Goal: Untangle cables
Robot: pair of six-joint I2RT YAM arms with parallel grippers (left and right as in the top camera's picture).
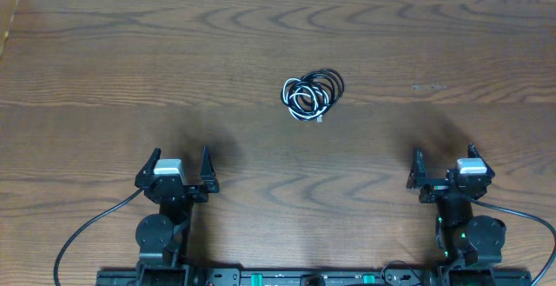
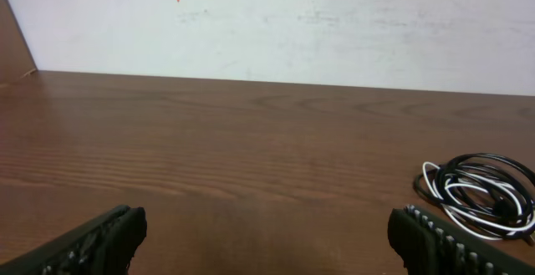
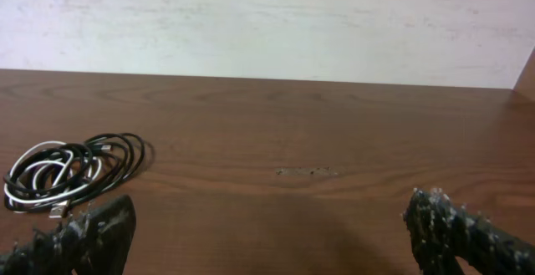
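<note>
The cables (image 1: 313,96) lie in one tangled coil of black and white loops on the table, beyond and between the two arms. The coil shows at the right edge of the left wrist view (image 2: 483,194) and at the left of the right wrist view (image 3: 71,170). My left gripper (image 1: 181,166) is open and empty near the front left, well short of the coil. My right gripper (image 1: 444,164) is open and empty near the front right. Both sets of fingers frame bare wood in the left wrist view (image 2: 267,237) and the right wrist view (image 3: 272,233).
The wooden table (image 1: 130,60) ends at a pale wall at the back. Thicker black wires (image 1: 87,229) run from the grippers toward the front edge. A small scuff mark (image 3: 305,172) sits on the wood to the right of the coil.
</note>
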